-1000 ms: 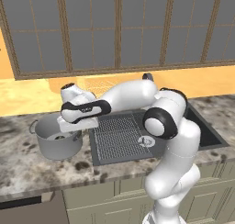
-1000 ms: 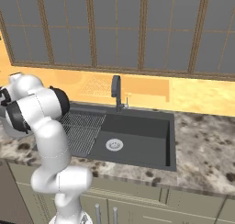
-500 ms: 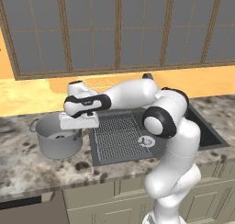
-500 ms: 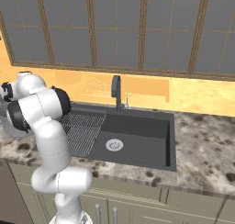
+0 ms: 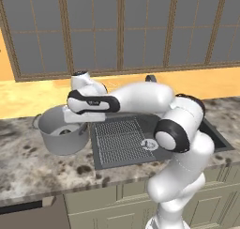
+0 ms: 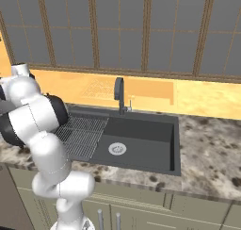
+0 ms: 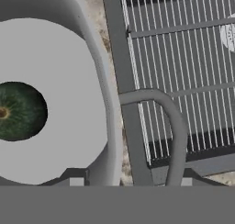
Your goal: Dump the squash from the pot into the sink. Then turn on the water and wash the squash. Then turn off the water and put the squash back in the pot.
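Note:
The grey pot (image 5: 61, 141) is at the left of the sink (image 5: 119, 143), its bottom a little off the granite counter. The dark green squash (image 7: 20, 110) lies on the pot's floor and shows as a dark spot (image 5: 65, 132) in the left base view. My gripper (image 5: 77, 118) reaches down at the pot's right rim. In the hand view the gripper (image 7: 131, 181) straddles the pot's wall (image 7: 104, 71) and its loop handle (image 7: 172, 117), shut on them. The sink's ribbed draining section (image 7: 183, 58) lies right beside the handle.
The sink's deeper basin (image 6: 141, 135) with its round silver drain (image 6: 117, 149) lies to the right of the ribbed part. A dark faucet (image 6: 120, 94) stands behind the basin. Speckled counter (image 5: 42, 171) runs in front of the pot, and windows line the back wall.
The gripper's fingers have closed on the pot's right rim and handle. The hand and the pot have risen slightly off the counter. The base has not moved.

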